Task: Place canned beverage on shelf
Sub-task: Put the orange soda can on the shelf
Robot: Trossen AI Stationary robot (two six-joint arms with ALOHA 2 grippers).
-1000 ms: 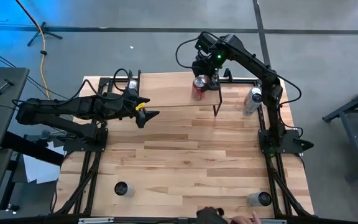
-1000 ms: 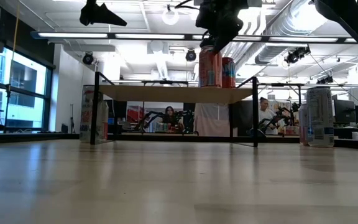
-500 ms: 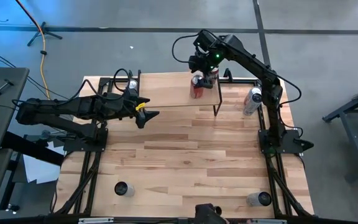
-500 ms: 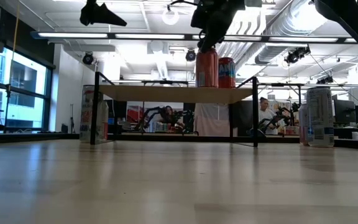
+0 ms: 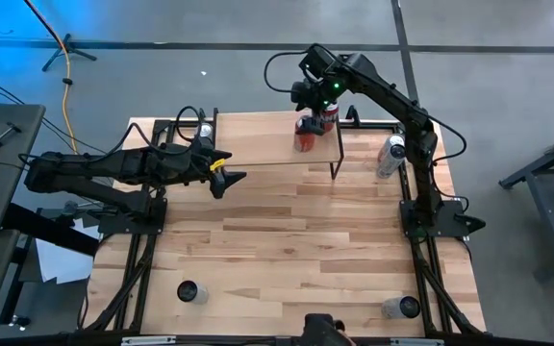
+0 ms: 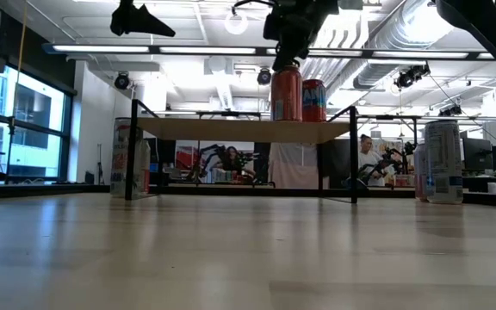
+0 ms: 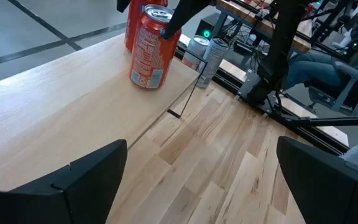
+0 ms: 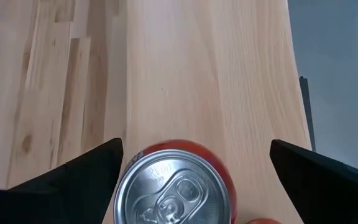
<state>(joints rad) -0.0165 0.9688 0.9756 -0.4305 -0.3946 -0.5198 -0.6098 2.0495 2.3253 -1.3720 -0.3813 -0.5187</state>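
red aluminium beverage can [image 6: 287,93] stands upright on the low light-wood shelf [image 6: 239,130]; our right gripper [image 6: 293,34] just above it, jaws wide, holding nothing. placement not done yet; about to close on the can again.

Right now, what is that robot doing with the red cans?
The right gripper hovers open just above a red metal drink can that stands upright on the light wood shelf with thin black wire legs. A second red can stands close beside it. The fingers are spread wide, not touching the can. The left gripper waits open over the table, off the shelf's left end.
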